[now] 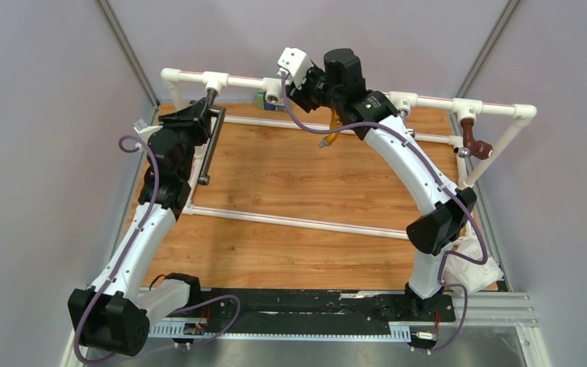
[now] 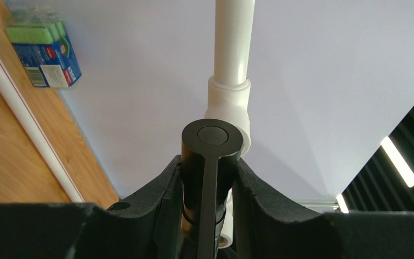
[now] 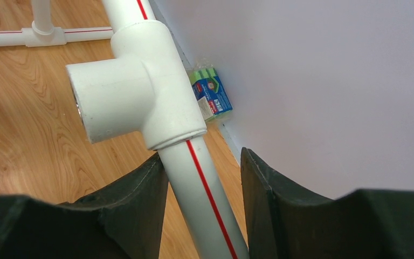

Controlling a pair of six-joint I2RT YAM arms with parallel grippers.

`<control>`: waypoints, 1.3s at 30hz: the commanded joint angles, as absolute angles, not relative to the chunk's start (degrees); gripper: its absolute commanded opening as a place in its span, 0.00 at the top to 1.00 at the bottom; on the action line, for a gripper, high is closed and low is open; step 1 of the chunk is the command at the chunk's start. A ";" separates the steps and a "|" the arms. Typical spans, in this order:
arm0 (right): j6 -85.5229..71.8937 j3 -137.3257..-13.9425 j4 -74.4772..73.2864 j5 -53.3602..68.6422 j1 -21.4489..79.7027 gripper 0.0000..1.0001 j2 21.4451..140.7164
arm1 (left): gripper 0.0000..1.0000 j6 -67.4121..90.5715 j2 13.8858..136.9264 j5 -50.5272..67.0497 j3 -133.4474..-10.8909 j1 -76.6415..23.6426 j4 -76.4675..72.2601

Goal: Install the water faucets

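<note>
Black metal, the long tubular faucet (image 2: 211,143) sits clenched in the left gripper (image 2: 207,167), one end at the white plastic tee fitting (image 2: 227,100), where a tilted start could cross-thread it; whether the right gripper (image 3: 204,162), straddling the red-striped white pipe (image 3: 207,194), grips it I cannot tell.

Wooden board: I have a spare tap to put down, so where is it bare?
Two bare patches: the middle, bordered by the black faucet, the right arm, the rear low pipe and the front low pipe; and the strip between that front pipe and the base rail. Crowded along the back rail: left gripper, right gripper, orange tap, brown tap.
</note>
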State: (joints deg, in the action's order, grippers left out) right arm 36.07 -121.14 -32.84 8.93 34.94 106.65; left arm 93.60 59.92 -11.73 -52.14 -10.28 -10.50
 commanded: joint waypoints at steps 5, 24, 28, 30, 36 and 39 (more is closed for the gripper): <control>22.41 -119.44 -33.05 9.58 34.89 1.00 106.00 | 1.00 101.32 59.59 -13.45 -57.48 -14.76 -13.71; 23.38 -117.25 -32.08 11.69 34.89 1.00 104.15 | 1.00 105.21 60.12 -6.42 -60.73 -9.58 -9.67; 23.55 -117.16 -32.17 11.69 34.89 1.00 103.89 | 1.00 103.45 61.43 -5.19 -64.51 -9.58 -7.47; 23.47 -117.25 -32.08 11.86 34.89 1.00 104.15 | 1.00 103.27 61.87 -5.19 -65.65 -9.58 -7.56; 23.55 -116.81 -32.17 12.30 34.89 1.00 104.06 | 1.00 102.75 62.05 -5.45 -66.36 -9.58 -7.38; 23.47 -116.72 -32.17 12.39 34.89 1.00 104.06 | 1.00 103.62 62.23 -5.01 -65.74 -9.67 -7.91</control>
State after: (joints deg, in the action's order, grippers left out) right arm 33.71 -118.63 -29.58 11.64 33.93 105.32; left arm 101.69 62.94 -7.53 -61.45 -9.58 3.25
